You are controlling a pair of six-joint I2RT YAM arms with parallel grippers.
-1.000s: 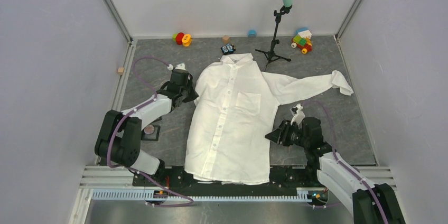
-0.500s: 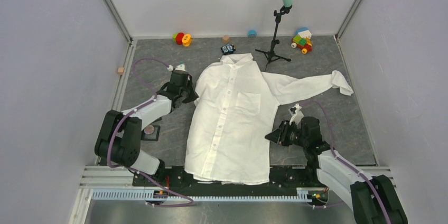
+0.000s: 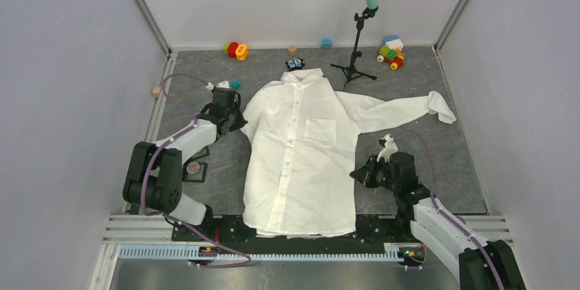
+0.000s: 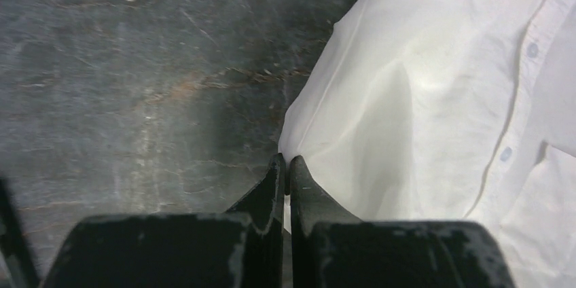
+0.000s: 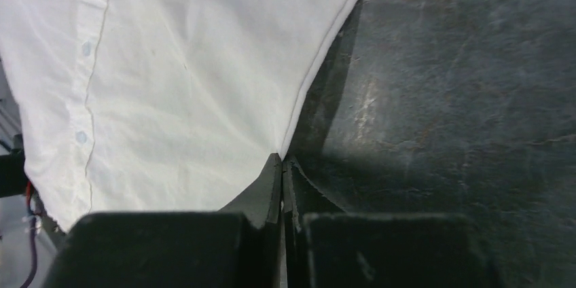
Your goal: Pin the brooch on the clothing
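Observation:
The clothing, a white button-up shirt (image 3: 301, 146), lies flat, front up, collar toward the far wall, one sleeve stretched right. My left gripper (image 3: 239, 121) is shut on the shirt's left edge near the shoulder; the left wrist view shows its tips (image 4: 286, 163) pinching the fabric (image 4: 421, 98). My right gripper (image 3: 356, 173) is shut on the shirt's right side seam, tips (image 5: 282, 163) clamped on the cloth's edge (image 5: 170, 84). A small round pinkish piece (image 3: 194, 167), perhaps the brooch, rests on a dark square pad beside the left arm.
Along the far wall sit a red-yellow toy (image 3: 236, 49), a wooden block (image 3: 293, 50), a blue cap (image 3: 326, 43) and a coloured block toy (image 3: 391, 52). A tripod stand (image 3: 354, 57) and a small black device (image 3: 295, 63) are near the collar. A wooden cube (image 3: 156, 91) lies left.
My right gripper has closed on the shirt's right edge. The left gripper has pulled its edge to the left, spreading the shoulder, and the shirt body has shifted slightly right.

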